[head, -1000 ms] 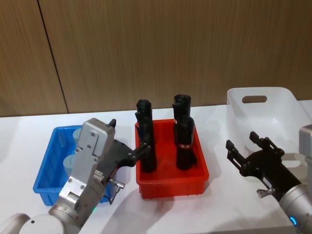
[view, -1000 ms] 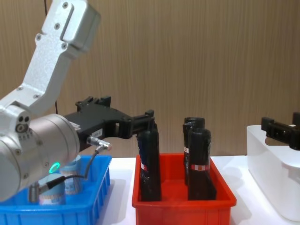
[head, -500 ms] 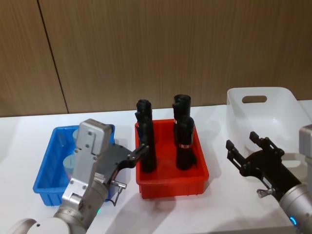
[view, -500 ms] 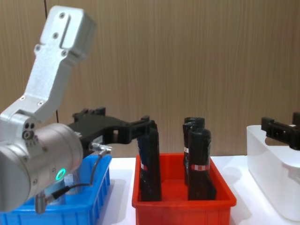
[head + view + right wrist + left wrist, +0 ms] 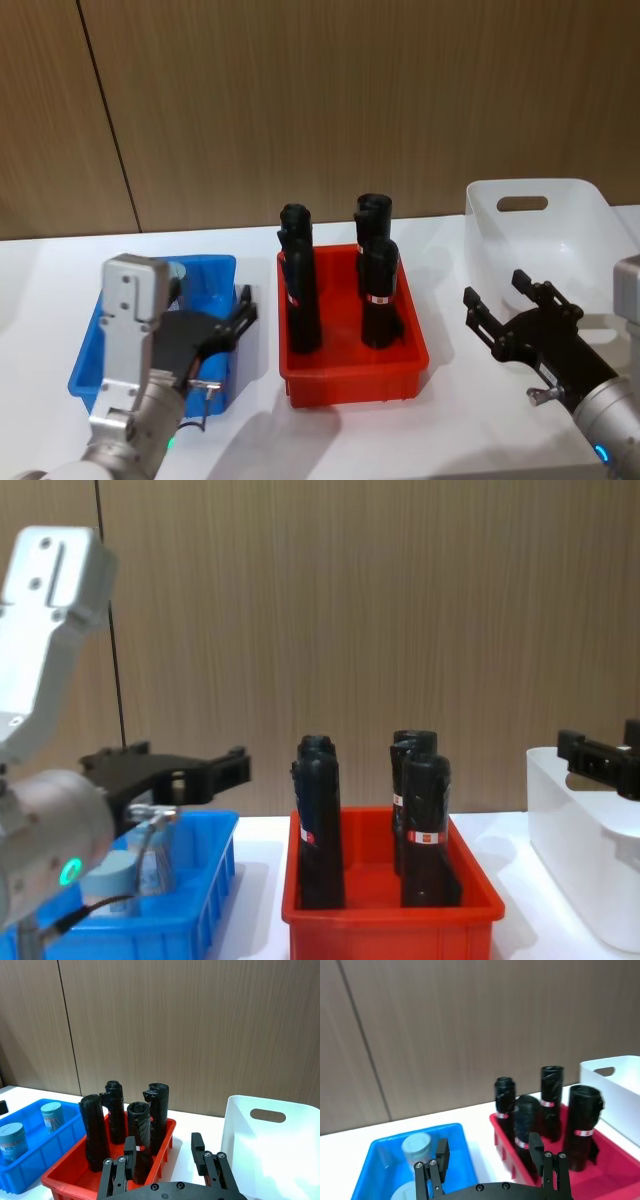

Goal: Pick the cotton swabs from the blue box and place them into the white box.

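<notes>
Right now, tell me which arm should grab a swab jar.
Left. The left gripper hangs open over the blue bin holding the jars; the right gripper sits by the white tub, beyond the red bin.

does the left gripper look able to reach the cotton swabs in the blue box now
Probably yes: the left gripper hangs open over the blue box, the cotton swabs uncovered just ahead, nothing between. The right gripper idles by the white box.
</notes>
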Robot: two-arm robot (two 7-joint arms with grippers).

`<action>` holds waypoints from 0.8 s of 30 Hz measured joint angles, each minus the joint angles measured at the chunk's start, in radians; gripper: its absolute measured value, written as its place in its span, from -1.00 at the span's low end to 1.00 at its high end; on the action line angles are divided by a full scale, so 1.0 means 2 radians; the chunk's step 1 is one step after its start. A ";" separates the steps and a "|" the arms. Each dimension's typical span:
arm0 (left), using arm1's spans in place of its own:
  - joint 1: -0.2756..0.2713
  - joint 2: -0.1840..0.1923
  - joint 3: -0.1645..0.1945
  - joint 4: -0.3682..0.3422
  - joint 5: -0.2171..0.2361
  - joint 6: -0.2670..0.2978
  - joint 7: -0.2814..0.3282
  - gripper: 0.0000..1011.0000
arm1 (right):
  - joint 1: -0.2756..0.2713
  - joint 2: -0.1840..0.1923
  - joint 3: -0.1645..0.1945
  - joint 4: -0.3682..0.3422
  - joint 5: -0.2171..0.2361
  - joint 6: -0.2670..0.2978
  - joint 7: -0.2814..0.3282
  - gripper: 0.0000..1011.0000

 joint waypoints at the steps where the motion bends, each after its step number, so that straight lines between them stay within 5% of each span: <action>1: 0.001 0.001 -0.001 -0.001 -0.003 0.000 0.003 0.99 | 0.000 0.000 0.000 0.000 0.000 0.000 0.000 0.36; 24: 0.016 0.033 -0.042 0.010 -0.056 0.021 0.030 0.99 | 0.000 0.000 0.000 0.000 0.000 0.000 0.000 0.36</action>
